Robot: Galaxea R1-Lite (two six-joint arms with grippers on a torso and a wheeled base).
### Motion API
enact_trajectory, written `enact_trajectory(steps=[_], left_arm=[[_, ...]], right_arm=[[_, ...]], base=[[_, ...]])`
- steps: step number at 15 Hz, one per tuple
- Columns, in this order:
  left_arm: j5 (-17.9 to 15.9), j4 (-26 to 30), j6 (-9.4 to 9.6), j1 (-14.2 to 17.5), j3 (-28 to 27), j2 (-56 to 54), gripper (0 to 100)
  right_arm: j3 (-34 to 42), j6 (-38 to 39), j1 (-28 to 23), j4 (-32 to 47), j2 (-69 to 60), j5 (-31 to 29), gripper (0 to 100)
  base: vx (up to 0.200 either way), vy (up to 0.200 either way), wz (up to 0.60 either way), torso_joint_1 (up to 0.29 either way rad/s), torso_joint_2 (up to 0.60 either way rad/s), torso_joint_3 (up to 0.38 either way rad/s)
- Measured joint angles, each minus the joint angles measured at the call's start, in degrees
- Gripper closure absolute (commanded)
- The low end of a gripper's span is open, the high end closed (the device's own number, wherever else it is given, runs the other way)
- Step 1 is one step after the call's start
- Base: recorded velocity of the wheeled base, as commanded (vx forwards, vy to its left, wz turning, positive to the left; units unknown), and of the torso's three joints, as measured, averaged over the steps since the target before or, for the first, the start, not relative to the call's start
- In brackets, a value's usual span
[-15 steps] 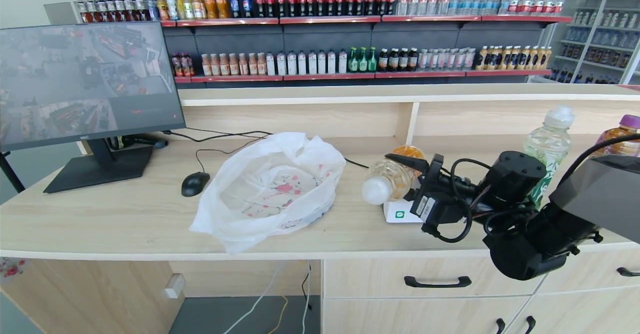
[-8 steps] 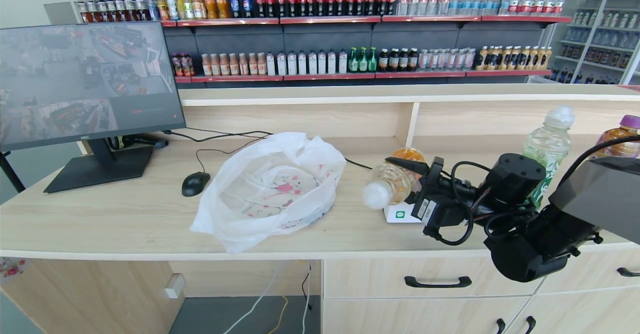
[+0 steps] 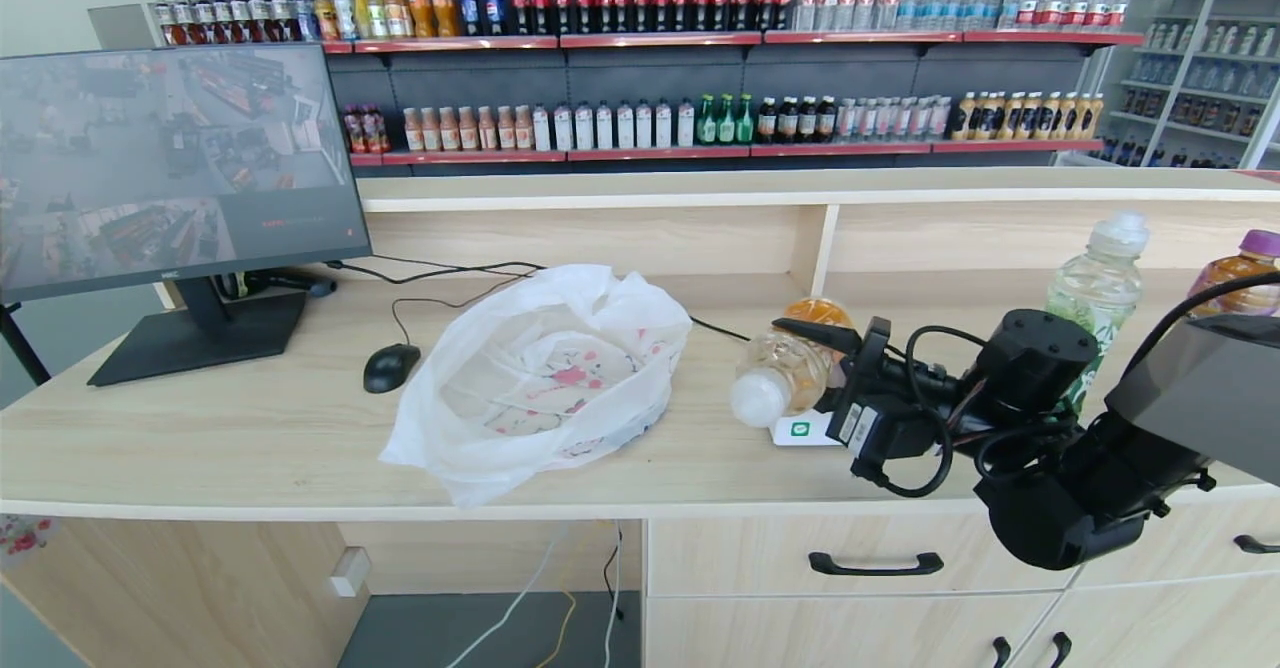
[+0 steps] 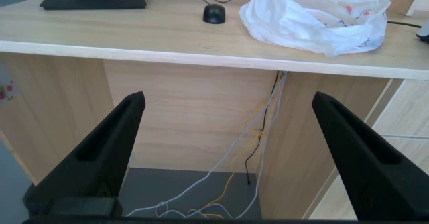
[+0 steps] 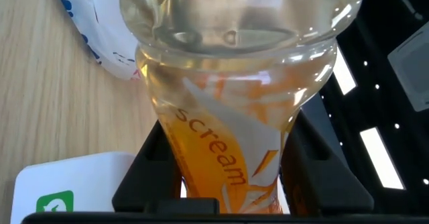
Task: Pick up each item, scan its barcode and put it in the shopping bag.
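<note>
One item in hand: right pincer point(image 3: 790, 373) closed on the orange drink bottle point(image 5: 231, 157), a finger on each side of the labelled body; bottle lies roughly level, white cap toward the shopping bag point(image 3: 545, 378), orange base toward the back of the counter; grip looks square in the right wrist view, no visible slip.

Bottle hangs just above a small white box with a green mark point(image 3: 800, 430), which I take to be the scanner; whether bottle and box touch, I cannot tell; no barcode visible on the label face turned to the wrist camera, so I cannot confirm it faces the box.

Step in hand, by my reading: the scan of this bottle; bagging not yet done.

Next move calls for: a lift clear of the box, a carry toward the robot's left over the bare surface point(image 3: 250, 428), then release above the bag's open mouth; the bag is limp and low, its rim slumped, so the bottle should go in cap-first and low rather than dropped from height; otherwise it may roll the rim under or tip out.

Left pincer point(image 4: 228, 157): fingers spread wide, nothing held, parked below the surface's front edge.

Two more bottles stand well to the right of the scanner, one clear with a white cap point(image 3: 1100, 278), one purple-capped point(image 3: 1245, 278); I judge both yet to be scanned.
</note>
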Motion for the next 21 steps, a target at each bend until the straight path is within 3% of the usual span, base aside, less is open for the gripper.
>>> enact_trajectory(steps=[21], left_arm=[[0.00, 0.00, 0.00, 0.00, 0.00, 0.00, 0]], right_arm=[[4.28, -0.49, 1.30, 0.00, -6.96, 0.38, 100]], base=[[0.000, 0.000, 0.00, 0.000, 0.00, 0.000]])
